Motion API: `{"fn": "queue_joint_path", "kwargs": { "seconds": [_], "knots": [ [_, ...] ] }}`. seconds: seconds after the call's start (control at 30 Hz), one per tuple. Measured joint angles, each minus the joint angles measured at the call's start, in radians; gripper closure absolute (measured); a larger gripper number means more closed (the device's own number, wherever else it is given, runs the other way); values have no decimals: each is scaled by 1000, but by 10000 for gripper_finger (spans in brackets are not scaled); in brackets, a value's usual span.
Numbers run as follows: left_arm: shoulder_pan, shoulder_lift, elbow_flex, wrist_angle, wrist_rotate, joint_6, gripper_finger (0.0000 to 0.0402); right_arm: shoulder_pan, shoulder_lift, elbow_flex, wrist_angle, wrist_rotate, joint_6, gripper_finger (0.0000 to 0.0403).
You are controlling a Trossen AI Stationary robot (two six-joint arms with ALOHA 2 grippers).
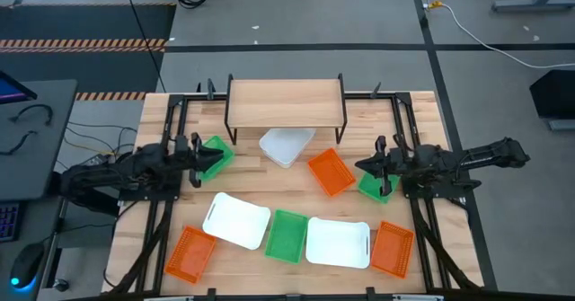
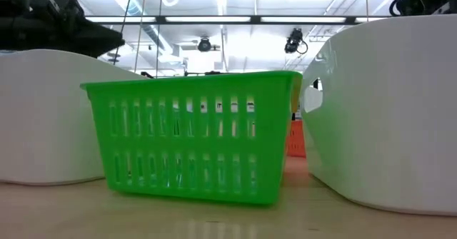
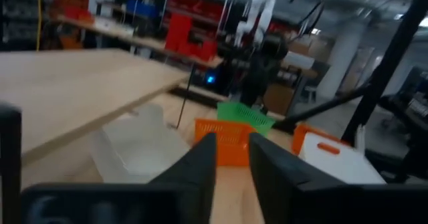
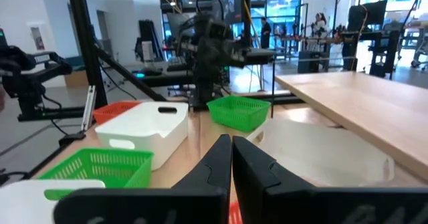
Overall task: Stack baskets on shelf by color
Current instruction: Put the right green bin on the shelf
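The shelf (image 1: pixel 286 101) stands at the table's far middle with nothing on its plank top. Several baskets lie flat on the table. A white one (image 1: pixel 287 145) sits at the shelf's near edge, an orange one (image 1: pixel 330 172) beside it. A green basket (image 1: pixel 214 155) lies beside and below my left gripper (image 1: pixel 199 157), which hovers level and open with nothing between its fingers (image 3: pixel 200 160). Another green basket (image 1: pixel 377 186) lies below my right gripper (image 1: pixel 364 166), which hovers level, shut and empty (image 4: pixel 231 160).
Along the near edge lie an orange basket (image 1: pixel 190 252), a white one (image 1: pixel 236 220), a green one (image 1: pixel 287 235), a white one (image 1: pixel 338 242) and an orange one (image 1: pixel 393 248). Black frame rails (image 1: pixel 171 121) run along both table sides.
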Motion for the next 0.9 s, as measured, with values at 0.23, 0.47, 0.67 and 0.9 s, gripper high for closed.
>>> {"fn": "queue_joint_path", "kwargs": {
  "seconds": [0.23,0.47,0.67,0.9],
  "knots": [
    [-18,183,107,-45,-45,-35,206,0,0,0,8,27,-15,383],
    [-47,492,358,-284,-143,-43,201,0,0,0,7,58,-53,382],
    [-48,716,567,-552,-224,-102,215,-1,4,0,-4,272,-30,369],
    [-88,891,717,-845,-159,-253,223,-1,4,0,-55,408,24,335]
  ]
}}
